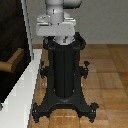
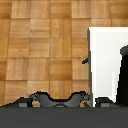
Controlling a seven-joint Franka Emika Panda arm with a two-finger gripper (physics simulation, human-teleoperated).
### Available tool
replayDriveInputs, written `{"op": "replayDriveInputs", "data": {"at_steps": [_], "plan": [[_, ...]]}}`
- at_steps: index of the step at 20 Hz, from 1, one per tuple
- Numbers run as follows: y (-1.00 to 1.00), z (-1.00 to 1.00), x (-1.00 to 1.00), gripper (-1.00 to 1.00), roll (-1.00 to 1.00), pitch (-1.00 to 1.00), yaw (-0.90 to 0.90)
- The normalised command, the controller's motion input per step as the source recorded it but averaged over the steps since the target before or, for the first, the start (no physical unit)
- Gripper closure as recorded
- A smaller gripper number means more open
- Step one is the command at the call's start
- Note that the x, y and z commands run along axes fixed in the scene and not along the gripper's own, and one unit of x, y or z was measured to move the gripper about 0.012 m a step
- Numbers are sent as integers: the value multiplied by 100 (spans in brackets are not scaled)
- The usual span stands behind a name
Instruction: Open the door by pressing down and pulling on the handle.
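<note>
The gripper is showing itself in both views: the exterior view is catching the grey-white hand of the arm sitting high above the pedestal, and the wrist view is showing the two fingertips standing wide apart, so the jaws are open. The wrist camera is looking down onto the parquet floor (image 2: 40, 50), with the gripper's black fingertips (image 2: 57, 99) running along the near edge and a pale white slab (image 2: 105, 60) beside them, which is probably the door's frame or sill. In the exterior view the black ribbed pedestal (image 1: 64, 70) is standing mid-scene, and the door (image 1: 11, 35), a tall dark panel with a pale frame, is filling the exterior view's left. The handle (image 1: 12, 61), a short tan lever, is sticking out from the dark panel low on that side, well apart from the arm and untouched. The door is appearing shut, flush in its frame. By judgement, the task is sitting at its opening step: the approach has not begun. The next move is calling for swinging the arm toward the door, lowering it to the lever's height, and arriving just above the bar so a downward press can precede the pull.
</note>
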Motion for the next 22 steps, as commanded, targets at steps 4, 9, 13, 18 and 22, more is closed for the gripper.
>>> {"op": "replayDriveInputs", "data": {"at_steps": [4, 9, 13, 18, 22], "plan": [[-100, 0, 0, -100, 0, 0, 0], [-80, 0, 0, -100, 0, 0, 0], [-75, 0, 0, -100, 0, 0, 0], [-60, 0, 0, -100, 0, 0, 0], [0, 0, 0, -100, 0, 0, 0]]}}
